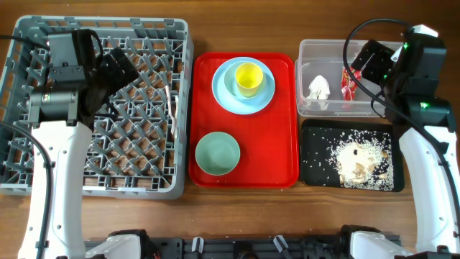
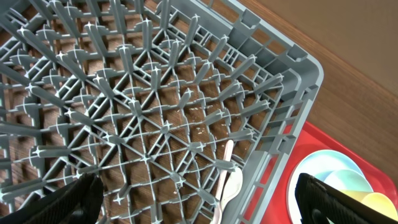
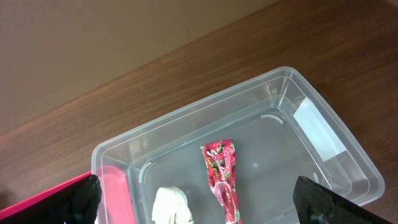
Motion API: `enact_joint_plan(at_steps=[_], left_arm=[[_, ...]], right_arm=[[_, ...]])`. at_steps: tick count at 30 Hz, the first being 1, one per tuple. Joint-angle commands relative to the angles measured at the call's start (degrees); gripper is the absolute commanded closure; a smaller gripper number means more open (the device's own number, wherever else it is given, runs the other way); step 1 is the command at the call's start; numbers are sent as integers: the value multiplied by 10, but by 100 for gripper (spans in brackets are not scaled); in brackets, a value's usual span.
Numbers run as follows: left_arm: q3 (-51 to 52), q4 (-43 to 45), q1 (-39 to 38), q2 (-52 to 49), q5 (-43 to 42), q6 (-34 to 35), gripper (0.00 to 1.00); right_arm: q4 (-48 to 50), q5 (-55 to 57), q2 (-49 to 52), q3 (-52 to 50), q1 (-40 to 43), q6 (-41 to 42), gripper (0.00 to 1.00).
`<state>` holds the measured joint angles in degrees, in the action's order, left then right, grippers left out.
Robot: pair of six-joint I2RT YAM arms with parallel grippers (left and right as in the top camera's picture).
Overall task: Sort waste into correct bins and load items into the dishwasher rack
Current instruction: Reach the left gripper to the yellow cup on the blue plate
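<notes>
Right gripper (image 3: pixel 196 202): fingers (image 3: pixel 56 202) sit in the two lower corners of the wrist view, spread wide with nothing between them. It hangs over the clear tub (image 1: pixel 323 44) at the far right corner of the tabletop (image 1: pixel 237 29). Left gripper (image 2: pixel 199 205): also wide open and empty, over the far part of the dishwasher rack (image 1: pixel 129 188), which fills the left side of the tabletop.

Waste, judged done:
- Red snack wrapper (image 3: pixel 222 177) lies flat on the tub floor near its middle. It is long, narrow, glossy and creased, with small green-and-white print.
- Crumpled white napkin (image 1: pixel 318 88) lies in the same tub, just beside the wrapper, apart from it.
- Rice-like scraps (image 1: pixel 356 158) are heaped and scattered on the black tray (image 1: pixel 316 155), by the right edge, next to the tub on its near side.

Rack loading, barely begun:
- A white spoon (image 2: pixel 229 177) lies among the pegs close to the rack's right wall. Cannot tell whether the fork is with it.
- On the red tray (image 1: pixel 198 144), mid-table: yellow cup (image 1: pixel 249 78) inside the blue bowl (image 1: pixel 231 78), which sits on the blue plate (image 1: pixel 223 93), at the far end. Green bowl (image 1: pixel 218 153) sits alone toward the near left corner.

Four dishes left to load, by my reckoning.
</notes>
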<state>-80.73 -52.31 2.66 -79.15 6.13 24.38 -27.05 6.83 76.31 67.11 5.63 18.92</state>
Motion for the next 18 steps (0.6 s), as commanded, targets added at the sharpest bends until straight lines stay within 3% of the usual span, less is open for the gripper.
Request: enact_joint_plan(at_steps=[1,12,14,17,18], left_arm=[[-2,2,2,4,2,7,0],[-2,6,2,4,-8,14,0],[-2,14,2,4,-58,21,0],[-1,16,-2,4,-229,15,1],[0,36,-14,3,-290,14,11]], right_arm=[[0,-5,2,0,0,-9,0],[0,-5,2,0,0,-9,0],[0,-5,2,0,0,-9,0],[0,-5,2,0,0,-9,0],[0,-5,2,0,0,-9,0]])
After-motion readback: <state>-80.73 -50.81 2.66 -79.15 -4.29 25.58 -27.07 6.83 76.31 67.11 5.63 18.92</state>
